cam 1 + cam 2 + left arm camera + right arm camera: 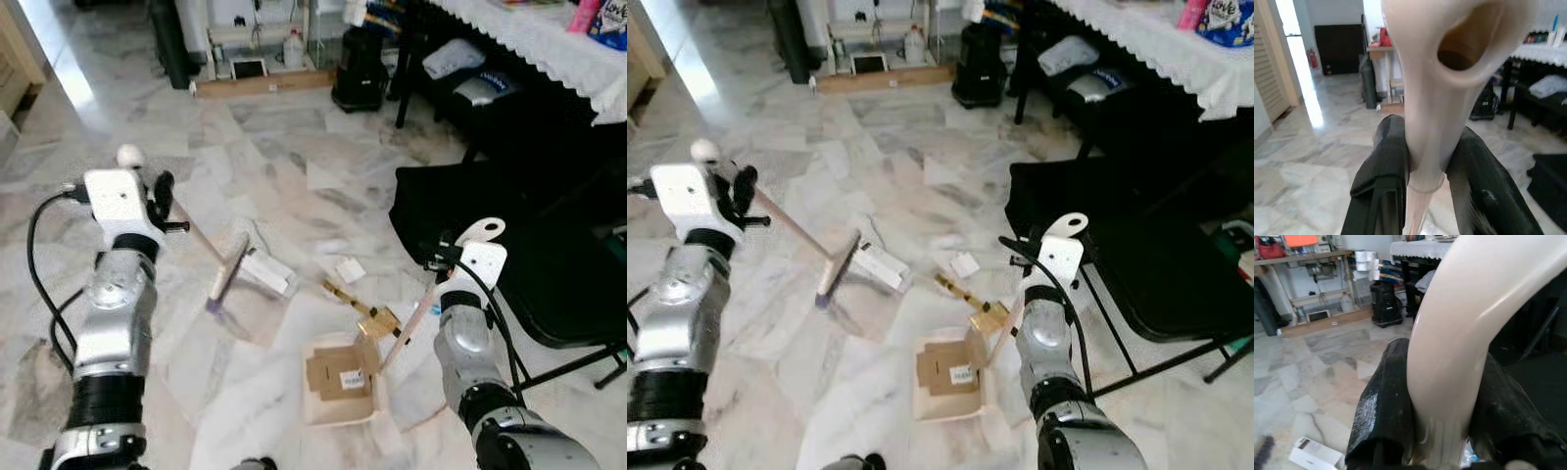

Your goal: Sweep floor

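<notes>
The left gripper [165, 201] was raised at the robot's left and clamped on the pale handle of the broom [227, 266]. In the left wrist view both fingers [1382, 169] pressed against the handle's rounded end. The handle ran down and to the right to the broom head, which rested on the marble floor [284, 157] with its bristles down.

The right gripper [443, 266] was clamped on the cream handle of the dustpan [341, 387]. In the right wrist view its fingers [1386, 411] closed on either side of the handle. The handle sloped down to the left to the pan, which lay on the floor in front of the robot, between the two arms. Flat brown cardboard [338, 372] lay inside the pan.

A white box [267, 271] lay on the floor just beside the broom head, on its right. A gold wrapper [364, 311] lay at the pan's far edge, and a small white scrap [350, 269] lay beyond it.

A black folding chair [509, 245] stood at the right, near the right arm. A counter with a white lace cloth [549, 44] stood behind it.
</notes>
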